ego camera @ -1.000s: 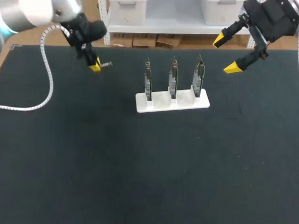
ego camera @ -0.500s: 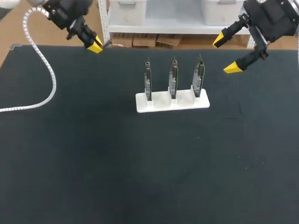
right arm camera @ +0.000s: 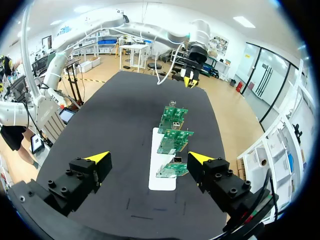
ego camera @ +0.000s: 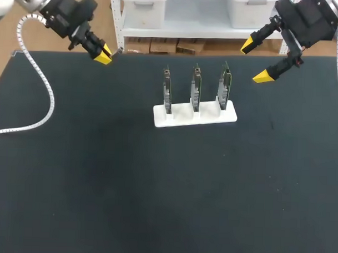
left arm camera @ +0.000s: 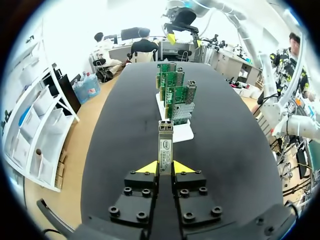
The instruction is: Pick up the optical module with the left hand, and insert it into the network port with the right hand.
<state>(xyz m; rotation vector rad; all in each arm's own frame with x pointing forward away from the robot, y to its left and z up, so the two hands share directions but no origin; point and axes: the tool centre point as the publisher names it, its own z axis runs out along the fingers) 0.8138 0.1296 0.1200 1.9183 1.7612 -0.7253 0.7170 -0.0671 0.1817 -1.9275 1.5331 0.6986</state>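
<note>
Metal module gripped, lifted: hand-over pending.
Left pincer (left arm camera: 165,168) clamps the module (left arm camera: 165,142) above the counter's (ego camera: 100,174) far-left corner; right pincer (ego camera: 255,62) hangs wide open by the far-right edge. Next, I judge: pass it across, then seat it in one of the cards (ego camera: 196,88).

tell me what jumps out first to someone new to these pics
First, the white stand in the middle of the black table, holding three green network cards upright in a row. Then the yellow-tipped grippers: the left gripper, over the far left edge, is shut on a slim silver optical module pointing at the cards, while the right gripper hangs wide open at the far right.
</note>
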